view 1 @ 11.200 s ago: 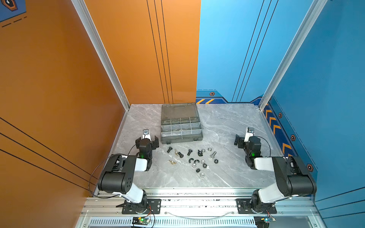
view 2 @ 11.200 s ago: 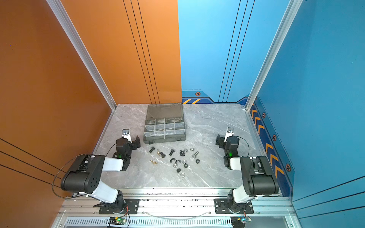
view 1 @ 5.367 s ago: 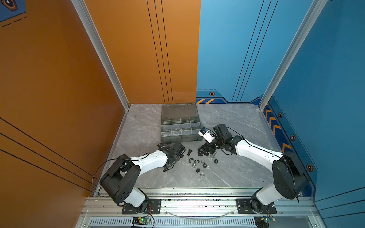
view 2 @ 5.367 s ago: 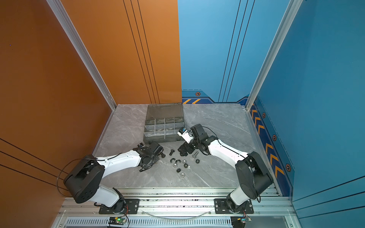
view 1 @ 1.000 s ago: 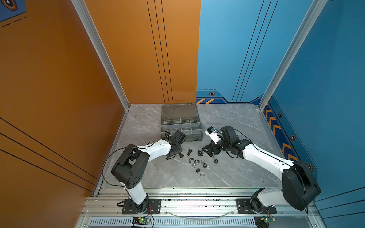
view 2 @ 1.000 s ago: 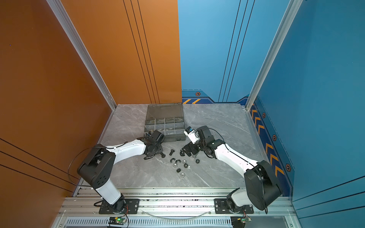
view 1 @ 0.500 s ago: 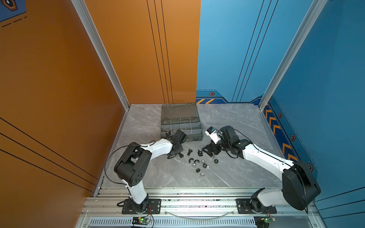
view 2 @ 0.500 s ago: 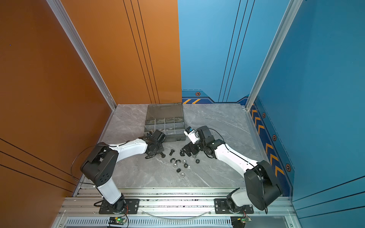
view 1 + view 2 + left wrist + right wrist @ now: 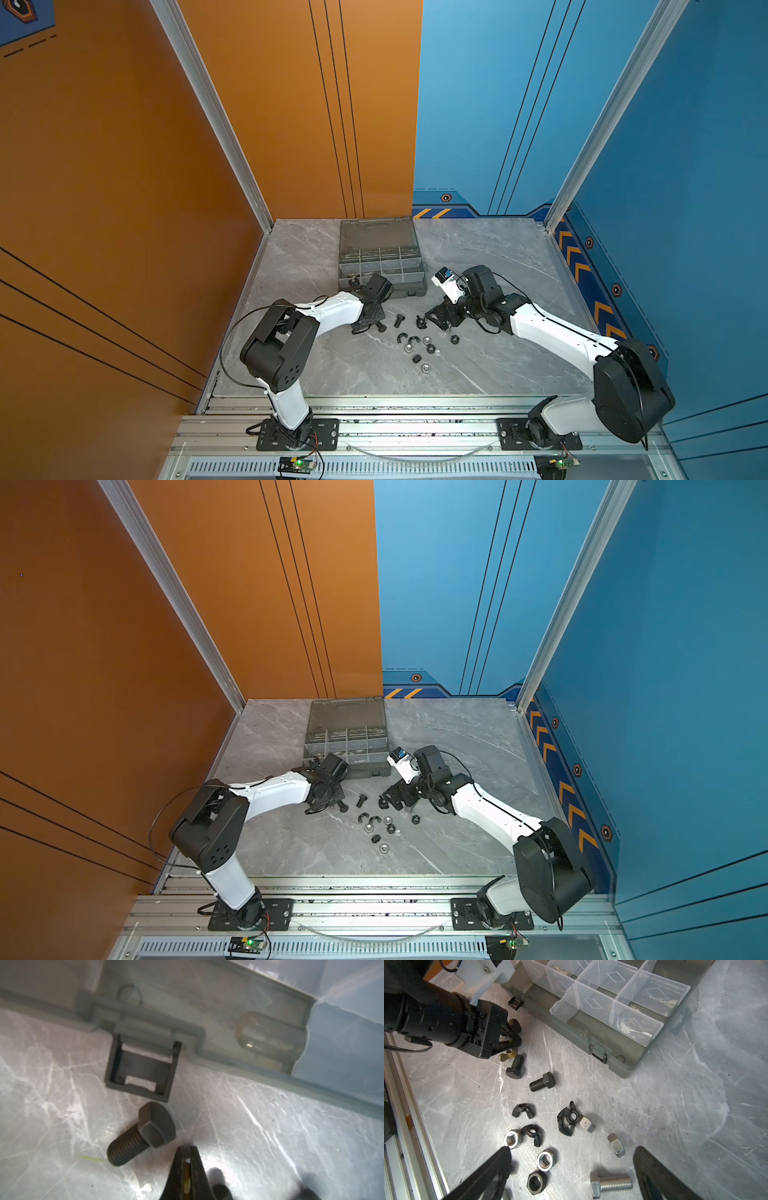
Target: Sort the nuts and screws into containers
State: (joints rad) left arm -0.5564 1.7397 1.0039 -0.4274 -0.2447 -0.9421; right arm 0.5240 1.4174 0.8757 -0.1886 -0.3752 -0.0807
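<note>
Right wrist view, diamond marks on containers, edge lettering illegible

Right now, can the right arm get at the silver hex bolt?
Probably yes. The right hand is open, and the silver hex bolt lies flat between its fingers with nothing over it; a silver nut sits close by.

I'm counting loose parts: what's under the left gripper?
A brass wing nut pinched in the left gripper's tips, a black bolt partly behind them; its body hides the rest.

Screws and nuts scattered on table, before organiser case
</note>
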